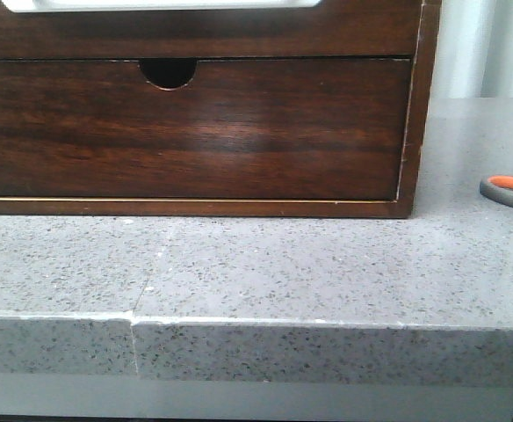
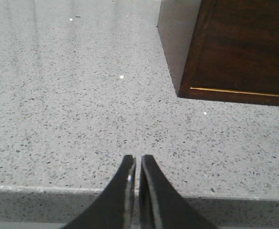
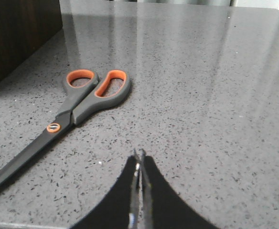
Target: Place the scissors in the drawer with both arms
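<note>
You had the scissors (image 3: 77,102) lying flat on the grey speckled desk (image 1: 265,264), blades together, off to the right of the dark wooden cabinet (image 1: 419,105). In the front view only one grey handle with its orange lining showed at the right edge, apart from the cabinet's side. The target drawer (image 1: 195,31), with its white shape along the top, was only just visible at the upper edge of that view; it looked flush with the cabinet. Below it sat the lower drawer front (image 1: 195,132) with the half-round notch, also shut.

Your right gripper (image 3: 139,164) hung over bare desk near the scissors, its fingers pressed together and touching nothing. The handles lay beyond the fingertips and to one side, with the blades running back towards the camera.

Your left gripper (image 2: 138,164) hovered above the desk's front edge, near the cabinet's left corner. Its fingers were all but together, with only a thin slit between them, and held nothing.
</note>
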